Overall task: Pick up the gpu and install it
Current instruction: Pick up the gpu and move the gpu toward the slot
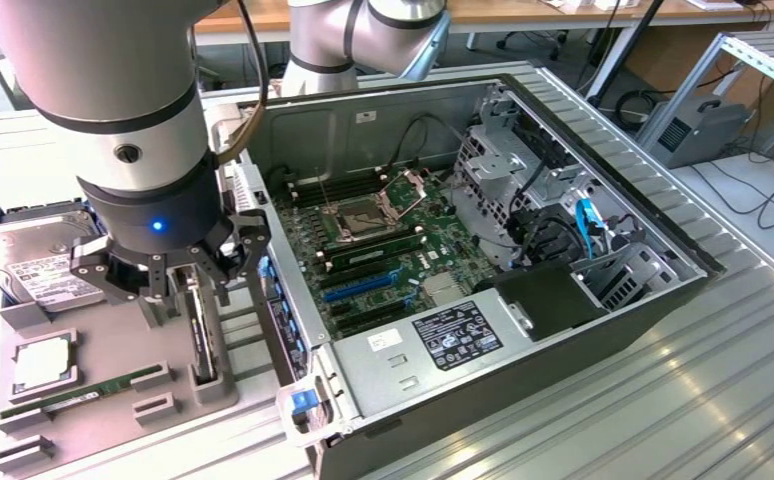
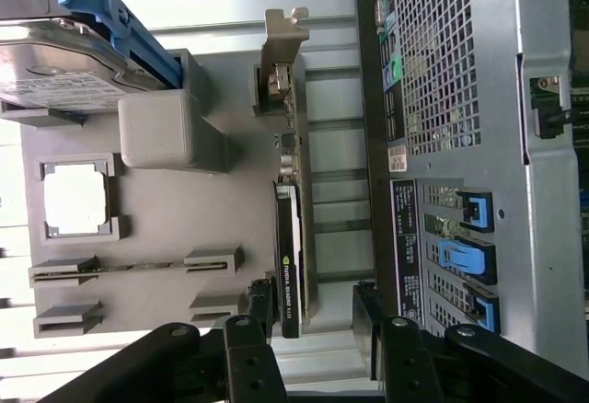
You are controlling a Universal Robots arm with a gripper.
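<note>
We see the gpu, a thin black rectangular card with a silver metal bracket at one end, standing on its long edge in a slot along the edge of the grey moulded tray that faces the computer case. The black claw is just above the end away from the bracket, its fingers spread wide to either side of the card and pinching nothing.

Above the card's top edge the room is open. A narrow strip of ribbed metal table parts it from the open grey tower case, whose perforated back wall stands close alongside.

Across the tray, well apart from the card, lie a silver hard drive with a white label, a square silver processor and a slim green memory stick.
</note>
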